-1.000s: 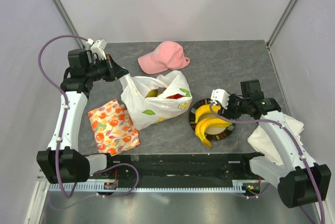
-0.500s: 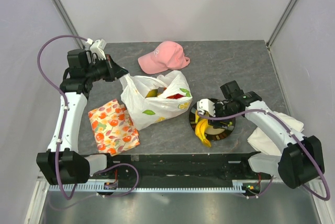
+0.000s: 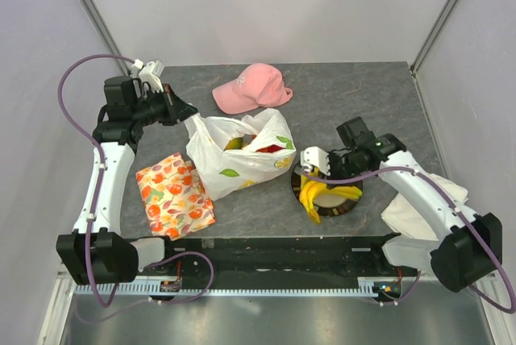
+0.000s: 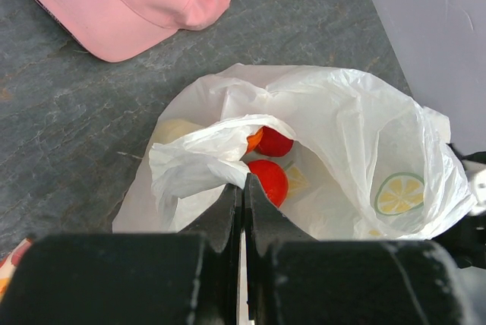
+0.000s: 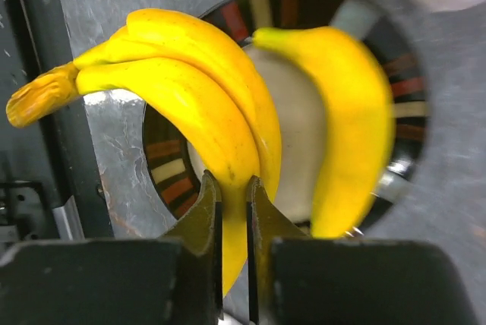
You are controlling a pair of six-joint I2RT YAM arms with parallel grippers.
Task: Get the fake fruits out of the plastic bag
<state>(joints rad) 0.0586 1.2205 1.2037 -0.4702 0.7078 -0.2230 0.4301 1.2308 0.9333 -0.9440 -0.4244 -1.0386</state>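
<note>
The bag (image 3: 234,164) lies left of centre on the table (image 3: 355,103), and one handle is pinched between the closed fingers of the left gripper (image 3: 187,111) at its far-left side. The handle is held up and drawn taut, it is judged so that the mouth is kept open and facing the right arm. Through that mouth two red fruits (image 4: 267,177) can be seen deep inside in the left wrist view, with a bit of orange just beside them, so the bag is not yet emptied. The bananas (image 3: 322,196) are already out and rest across a dark striped plate (image 3: 343,209) just right of the bag. The right gripper (image 5: 234,188) hangs directly over them with its jaws drawn nearly together. Only a sliver of yellow shows through the slit, and a banana is judged to be held between the fingers. A folded lip of plastic droops over the fruits and may hamper a reach into the bag. A pink cap (image 3: 250,89) lies just beyond the bag, a flowered cloth (image 3: 173,193) near-left of it, and a white cloth (image 3: 423,208) under the right arm, all apart from the path between bag and plate.
</note>
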